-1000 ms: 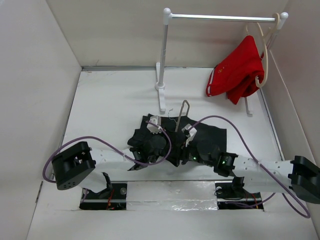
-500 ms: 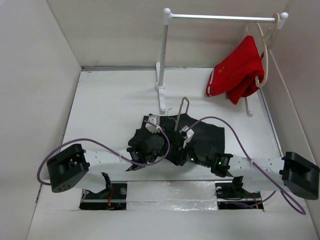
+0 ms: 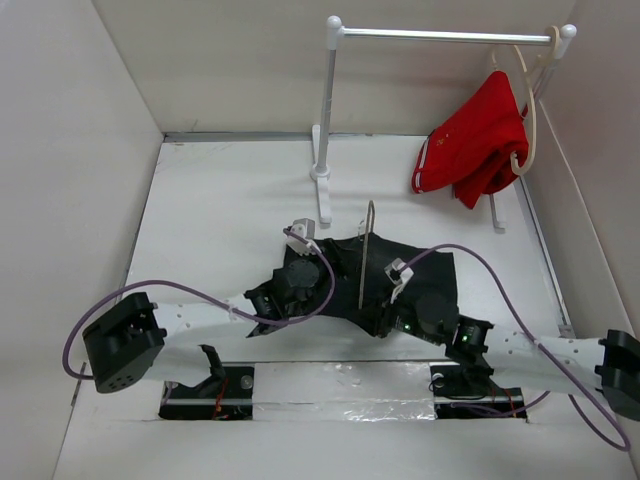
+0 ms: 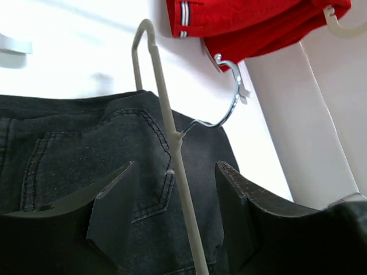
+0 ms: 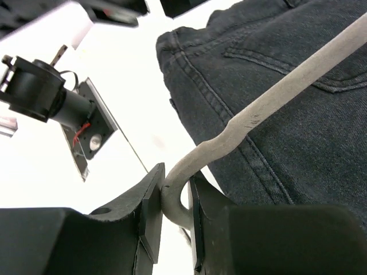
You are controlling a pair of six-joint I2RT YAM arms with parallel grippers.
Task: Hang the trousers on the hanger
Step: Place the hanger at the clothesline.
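Our right gripper [image 5: 175,197] pinches the hanger [image 5: 287,86] at its end; our left gripper [image 4: 175,169] gapes, empty. On 1 grip, the hanger may pivot and shed the trousers [image 4: 74,149].

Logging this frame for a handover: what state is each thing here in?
trousers: draped over the hanger's lower bar.
hanger: holding up the trousers, end clamped.
right gripper: shut on the hanger.
left gripper: open, straddling the hanger.
red garment: hanging on the cream hanger.

Probably a lab: white-walled enclosure [image 3: 80,200].
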